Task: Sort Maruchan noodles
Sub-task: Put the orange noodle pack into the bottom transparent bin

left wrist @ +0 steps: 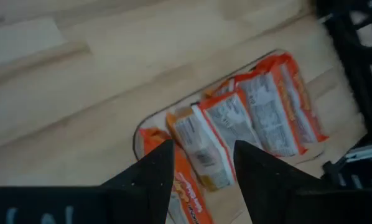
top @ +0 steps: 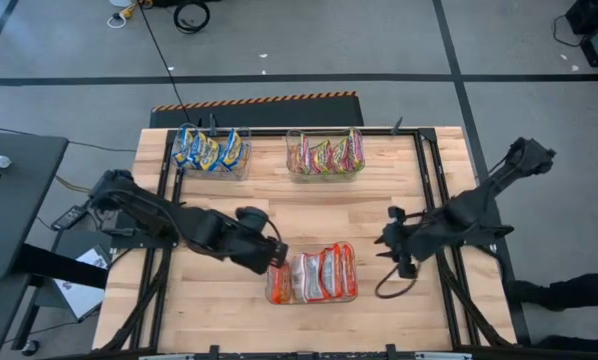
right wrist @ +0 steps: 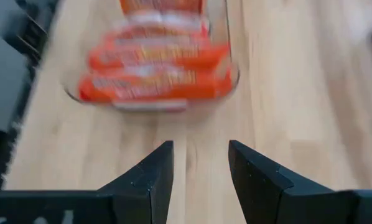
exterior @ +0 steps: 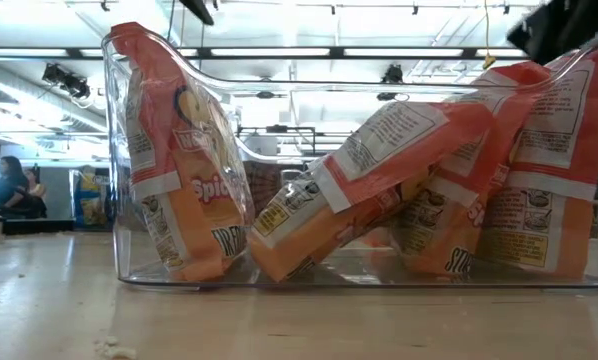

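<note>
Wooden table (top: 229,300), viewed from overhead, carrying three clear plastic bins; the near bin (top: 275,292) serves as the reference point for all positions. Near bin: holds the red/orange-silver packets (top: 322,274), standing on edge and leaning against one another; in the low view one packet (exterior: 179,160) stands apart at one end wall while the others (exterior: 449,180) lean together toward the opposite end. Far from the near bin, along the table's back edge: a second bin (top: 239,168) containing the blue-yellow packets (top: 209,149), and beside it a third bin (top: 324,172) containing the green/pink-yellow packets (top: 327,154). No packet lies loose on the tabletop. Left gripper (top: 276,258): positioned directly over the left end of the near bin, well above its rim; in the left wrist view (left wrist: 203,163) its two fingers stand parted with a clear gap, nothing between them, packets visible below. Right gripper (top: 387,240): off to the right of the near bin, above bare table, apart from it; in the right wrist view (right wrist: 200,163) its fingers are likewise spread with nothing held, pointing toward the near bin. Background, low view: a person (exterior: 7,185) seated in the room beyond the table.
</note>
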`<state>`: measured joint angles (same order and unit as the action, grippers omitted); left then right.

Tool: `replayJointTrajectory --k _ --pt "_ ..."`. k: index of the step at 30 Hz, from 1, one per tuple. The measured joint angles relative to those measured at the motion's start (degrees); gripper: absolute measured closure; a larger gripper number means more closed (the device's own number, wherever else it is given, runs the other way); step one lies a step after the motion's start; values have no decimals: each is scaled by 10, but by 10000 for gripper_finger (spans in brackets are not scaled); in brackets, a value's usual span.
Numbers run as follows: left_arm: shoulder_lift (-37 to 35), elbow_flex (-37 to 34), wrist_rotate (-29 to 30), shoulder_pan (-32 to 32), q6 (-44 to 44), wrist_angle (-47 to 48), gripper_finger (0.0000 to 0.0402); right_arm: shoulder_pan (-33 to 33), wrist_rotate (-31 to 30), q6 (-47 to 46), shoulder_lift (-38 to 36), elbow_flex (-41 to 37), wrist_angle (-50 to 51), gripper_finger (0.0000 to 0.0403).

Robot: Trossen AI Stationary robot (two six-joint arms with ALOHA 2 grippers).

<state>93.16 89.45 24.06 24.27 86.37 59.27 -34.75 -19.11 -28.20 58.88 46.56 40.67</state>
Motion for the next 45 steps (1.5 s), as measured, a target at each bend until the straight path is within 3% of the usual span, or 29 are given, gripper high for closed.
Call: replayJointTrajectory --k 7,11,13,20,28,37,41,45 --pt "15 0 -8 -2 -108 -63 230 17 38 -12 84 3 -14 244" --pt "58 0 -91 -16 -71 -93 230 17 38 -12 108 29 -8 244" --pt "83 0 -103 -18 -52 -139 230 17 38 -9 110 33 -4 244" --pt "170 0 -58 -13 4 -297 230 24 38 -2 105 33 27 244" --pt "237 0 -54 3 66 -358 230 27 43 1 98 34 55 243" --pt "256 0 -41 15 90 -302 231 27 55 26 97 34 59 243" --pt "257 0 -33 12 90 -297 260 27 55 24 97 34 59 243" --pt "257 0 -28 9 87 -298 337 27 55 23 97 34 59 243"
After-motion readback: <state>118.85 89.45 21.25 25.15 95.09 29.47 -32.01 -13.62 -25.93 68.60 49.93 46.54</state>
